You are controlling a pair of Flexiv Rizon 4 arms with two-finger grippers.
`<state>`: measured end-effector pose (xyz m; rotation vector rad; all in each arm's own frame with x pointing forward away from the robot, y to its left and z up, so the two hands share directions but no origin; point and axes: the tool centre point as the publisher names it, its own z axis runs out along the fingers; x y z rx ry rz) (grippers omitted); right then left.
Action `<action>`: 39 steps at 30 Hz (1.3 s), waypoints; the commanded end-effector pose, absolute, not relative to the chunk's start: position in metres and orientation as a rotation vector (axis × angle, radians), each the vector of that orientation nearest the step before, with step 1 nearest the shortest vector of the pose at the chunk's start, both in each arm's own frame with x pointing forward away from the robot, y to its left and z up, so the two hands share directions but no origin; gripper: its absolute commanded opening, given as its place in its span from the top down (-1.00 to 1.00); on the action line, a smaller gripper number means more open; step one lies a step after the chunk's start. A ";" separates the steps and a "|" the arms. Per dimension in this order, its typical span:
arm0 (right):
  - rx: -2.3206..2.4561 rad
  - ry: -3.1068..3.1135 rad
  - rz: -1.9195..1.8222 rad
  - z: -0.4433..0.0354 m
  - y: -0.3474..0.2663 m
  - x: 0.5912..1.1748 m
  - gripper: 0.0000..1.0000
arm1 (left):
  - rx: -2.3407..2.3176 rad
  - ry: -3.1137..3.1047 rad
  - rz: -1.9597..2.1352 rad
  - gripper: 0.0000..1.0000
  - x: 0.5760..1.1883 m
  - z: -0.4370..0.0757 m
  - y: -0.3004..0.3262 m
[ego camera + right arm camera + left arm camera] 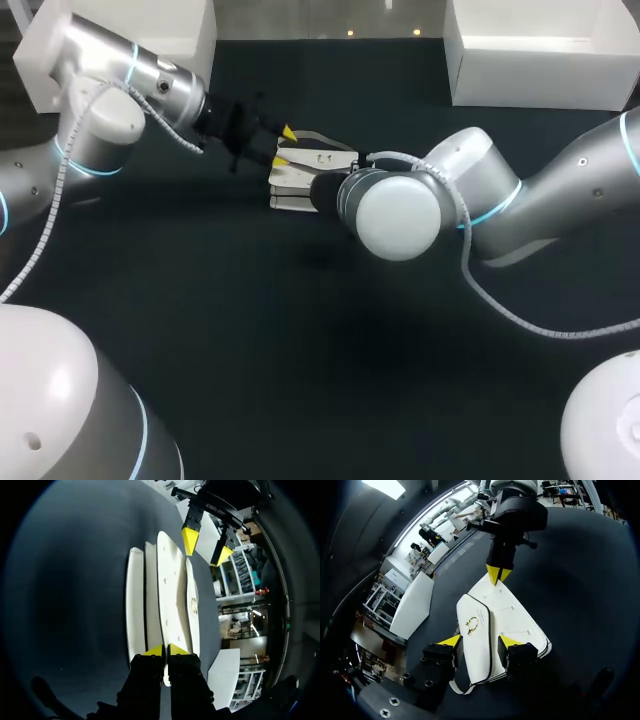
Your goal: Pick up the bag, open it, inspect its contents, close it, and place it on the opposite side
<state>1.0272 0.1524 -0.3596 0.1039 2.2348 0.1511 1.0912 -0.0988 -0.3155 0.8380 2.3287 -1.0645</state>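
Your dark table [300,380] fills the head view. One white box [540,60] sits at its 1 o'clock corner and a second white box [180,30] at 11 o'clock. The left arm [110,110] comes in from 10 o'clock and the right arm [480,190] from 3 o'clock. They meet just toward 12 o'clock of the table's middle.

The white bag [320,160] is there, between the two arms, with the right arm's rounded wrist covering its 3 o'clock end. You cannot tell from these views whether it rests on the table or is lifted.

Your right gripper [166,650] has its yellow tips pressed together, pinching a thin edge panel of the bag at the end nearest the right arm. Your left gripper [480,640] is at the opposite end with its fingers about half open. One tip is just beside the bag's edge and the other is over its body, so it grips nothing.

In the left wrist view the flap faces the camera, with a small gold clasp [472,625] ahead of the half-open fingers. A pale strap [460,687] loops out from the end by the left gripper.
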 end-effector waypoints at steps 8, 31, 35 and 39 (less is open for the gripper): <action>0.105 2.136 0.155 -0.363 0.151 1.026 1.00 | 0.847 2.333 -1.069 0.04 1.097 -0.327 -0.101; 0.105 2.136 0.155 -0.363 0.151 1.026 1.00 | 0.979 2.295 -1.071 0.18 1.097 -0.340 -0.112; 0.105 2.136 0.155 -0.363 0.151 1.026 1.00 | 1.004 2.285 -1.060 0.22 1.095 -0.342 -0.115; 0.105 2.136 0.155 -0.363 0.151 1.026 1.00 | 1.010 2.270 -1.031 0.30 1.097 -0.344 -0.118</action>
